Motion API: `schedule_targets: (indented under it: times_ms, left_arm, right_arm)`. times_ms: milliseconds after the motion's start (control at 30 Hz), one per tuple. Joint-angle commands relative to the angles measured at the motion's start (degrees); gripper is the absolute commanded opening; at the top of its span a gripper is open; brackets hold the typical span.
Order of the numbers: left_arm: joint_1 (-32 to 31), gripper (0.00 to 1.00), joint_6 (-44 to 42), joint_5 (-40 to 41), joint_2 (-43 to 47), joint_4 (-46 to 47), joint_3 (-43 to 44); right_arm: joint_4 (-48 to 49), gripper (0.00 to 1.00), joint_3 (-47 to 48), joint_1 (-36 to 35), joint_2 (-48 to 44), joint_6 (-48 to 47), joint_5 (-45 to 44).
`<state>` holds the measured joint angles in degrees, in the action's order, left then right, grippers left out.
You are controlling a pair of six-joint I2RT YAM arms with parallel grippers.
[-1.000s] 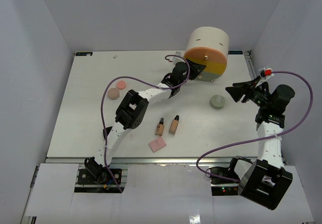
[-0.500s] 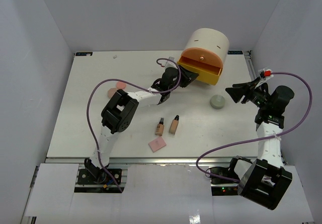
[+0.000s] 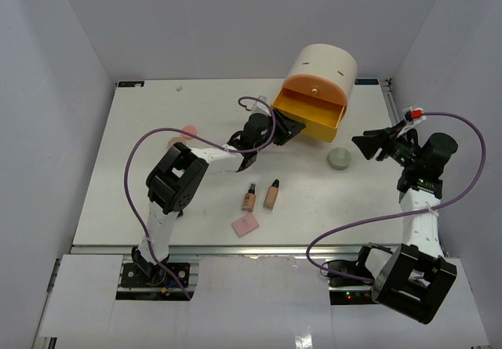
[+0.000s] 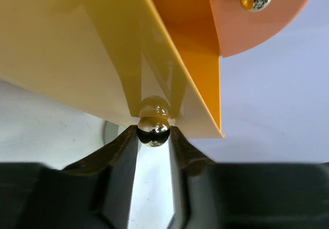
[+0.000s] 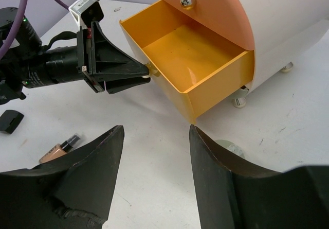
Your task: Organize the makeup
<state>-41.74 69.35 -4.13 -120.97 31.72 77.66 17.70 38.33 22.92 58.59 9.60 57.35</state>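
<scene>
My left gripper (image 3: 287, 126) is shut on the chrome knob (image 4: 153, 131) of the yellow drawer (image 3: 312, 114), which stands pulled out of the cream cylinder (image 3: 323, 67) and looks empty (image 5: 187, 51). My right gripper (image 3: 367, 145) is open and empty (image 5: 156, 132), above the table right of the drawer. A pale green round jar (image 3: 339, 159) sits just left of it, half hidden behind a finger in the right wrist view (image 5: 230, 146). Two beige black-capped bottles (image 3: 249, 198) (image 3: 272, 194) lie mid-table, with a flat pink square (image 3: 245, 224) nearer. A black square compact (image 5: 10, 121) lies by the left arm.
A pink drawer front (image 5: 216, 13) with a chrome knob sits shut above the yellow drawer. A small pink round thing (image 3: 188, 132) lies at the left behind the purple cable. White walls close in the table on three sides.
</scene>
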Motion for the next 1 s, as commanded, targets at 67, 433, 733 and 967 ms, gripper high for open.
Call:
schedule_targets:
  times_ms: [67,433,733,967]
  left_arm:
    - [0.68,0.75,-2.10,-3.84,4.10,0.50,1.04]
    - [2.19,0.92,-8.81,-8.10,11.05,0.26,-5.74]
    - [5.10,0.98,-35.28,-10.67,33.14,-19.22,-11.05]
    - [5.98,0.98,-54.90,-3.53,46.88,-36.58,-13.20]
  right_arm:
    - [-2.39,0.64,0.78,-1.14,1.69,-4.60,-1.08]
    - [-13.95,0.83,5.11,-3.65,5.08,-13.63,-6.72]
    - [-30.02,0.93,11.95,-8.48,11.12,-27.64,-23.61]
    - [-30.97,0.90,12.69,-15.02,19.10,-25.91,-39.03]
